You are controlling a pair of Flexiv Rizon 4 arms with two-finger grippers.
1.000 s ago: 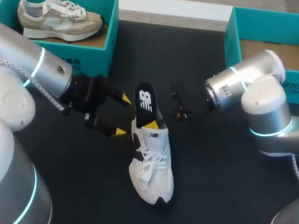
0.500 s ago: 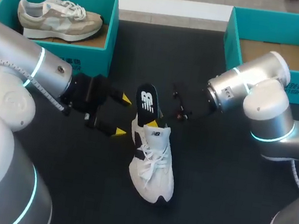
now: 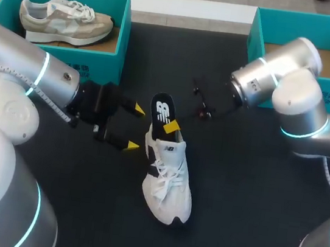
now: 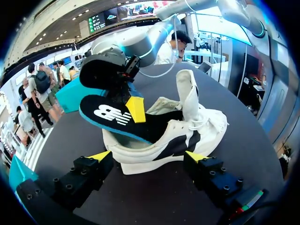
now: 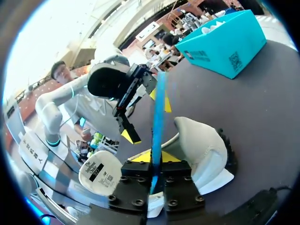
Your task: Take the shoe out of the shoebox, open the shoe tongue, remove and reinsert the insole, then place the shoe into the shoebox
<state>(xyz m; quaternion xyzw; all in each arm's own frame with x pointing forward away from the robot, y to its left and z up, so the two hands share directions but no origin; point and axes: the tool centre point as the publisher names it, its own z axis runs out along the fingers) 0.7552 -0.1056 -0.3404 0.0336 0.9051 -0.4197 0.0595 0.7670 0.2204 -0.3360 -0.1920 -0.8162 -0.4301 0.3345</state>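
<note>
While right gripper (image 3: 171, 126) clamps insole (image 3: 162, 108) (partly out of shoe (image 3: 168, 185)) | left gripper (image 3: 135, 128) apart, beside heel

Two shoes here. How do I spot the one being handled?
Find the middle of the black table. The white shoe lies there, outside any box. Unlike the beige shoe in its teal box, it has a black insole sticking out.
</note>
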